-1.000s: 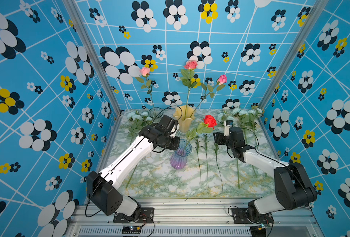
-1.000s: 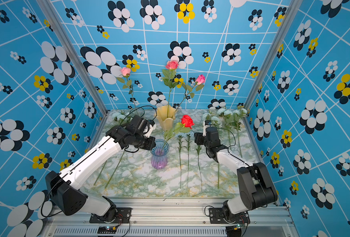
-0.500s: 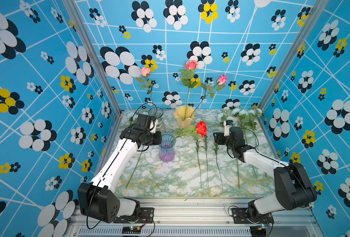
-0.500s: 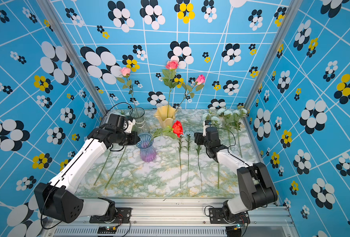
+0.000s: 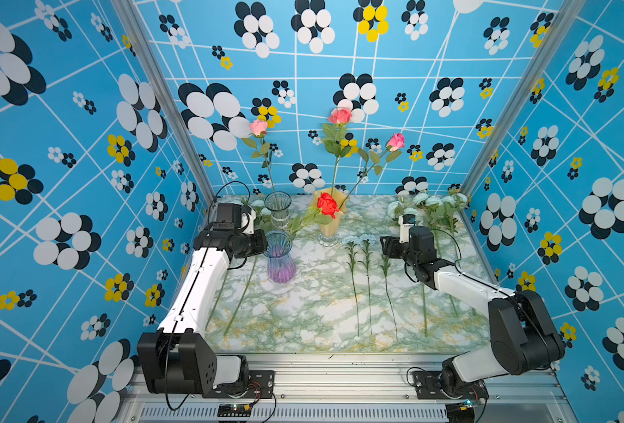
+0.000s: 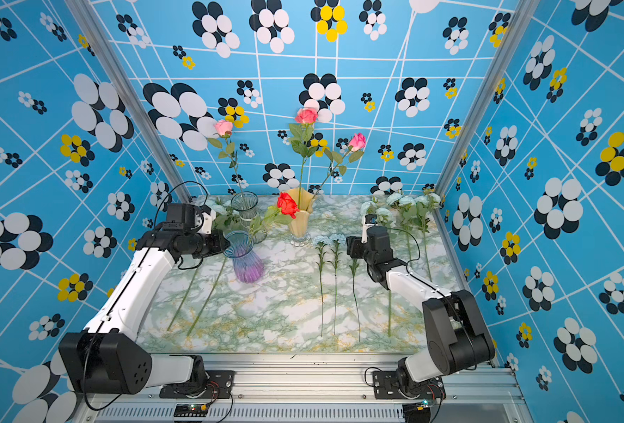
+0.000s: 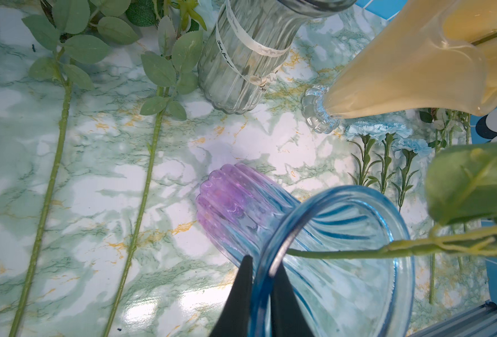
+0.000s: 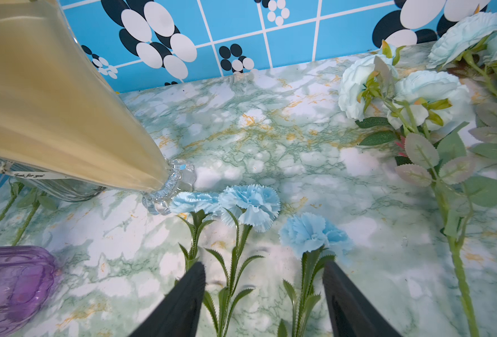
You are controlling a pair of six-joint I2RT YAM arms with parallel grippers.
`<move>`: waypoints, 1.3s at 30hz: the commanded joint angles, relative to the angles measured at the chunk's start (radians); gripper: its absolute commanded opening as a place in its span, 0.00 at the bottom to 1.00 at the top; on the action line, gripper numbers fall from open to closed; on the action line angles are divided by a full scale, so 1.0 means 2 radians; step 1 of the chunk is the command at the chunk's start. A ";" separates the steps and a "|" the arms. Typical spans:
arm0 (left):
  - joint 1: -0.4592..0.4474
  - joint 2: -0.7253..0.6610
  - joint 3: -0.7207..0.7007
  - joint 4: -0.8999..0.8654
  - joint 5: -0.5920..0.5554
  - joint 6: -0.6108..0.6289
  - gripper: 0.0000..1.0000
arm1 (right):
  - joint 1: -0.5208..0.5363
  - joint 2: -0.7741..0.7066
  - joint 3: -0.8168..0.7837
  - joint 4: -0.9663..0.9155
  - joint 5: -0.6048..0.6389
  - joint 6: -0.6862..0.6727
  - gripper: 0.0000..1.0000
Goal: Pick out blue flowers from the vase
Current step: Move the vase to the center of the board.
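The blue flowers (image 5: 358, 240) all appear to be out of the glass already. Three ruffled carnations (image 8: 250, 204) lie side by side on the marble table (image 5: 303, 322), heads just beside the foot of the yellow vase (image 5: 327, 227); the big peony sprays (image 5: 431, 201) lie in the far corner on the right arm's side; two leafy stems (image 7: 151, 146) lie along the left arm's side, their heads outside the wrist view. Only roses stand in vases: pink roses (image 5: 340, 116) in the yellow vase and the clear vase (image 5: 278, 208), a red rose (image 5: 327, 204) in the blue-and-purple vase (image 5: 280, 263).

The left gripper (image 7: 263, 262) is pinched on that last vase's rim, one finger inside and one outside; the right gripper (image 8: 263, 264) hangs spread and empty over the carnation stems.

The step in hand looks like shifting or parking the rose vase. Whether its foot rests on the table I cannot tell. A pinch on a thin glass lip gives little hold against tipping, and the rose leans far out toward the yellow vase, so its weight pulls that way; the move wants to be slow and low, with the vase kept upright. The spot to choose is bare marble, clear of the two leafy stems and apart from the clear vase, which stands close behind. The fingers should part only once the foot sits flat, then lift straight up so the inner finger does not catch the rose stem. The right gripper does best to stay off the carnations.
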 commanded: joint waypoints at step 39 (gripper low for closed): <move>0.055 0.058 0.041 0.009 -0.030 0.029 0.59 | 0.003 -0.003 -0.002 0.008 -0.001 0.005 0.67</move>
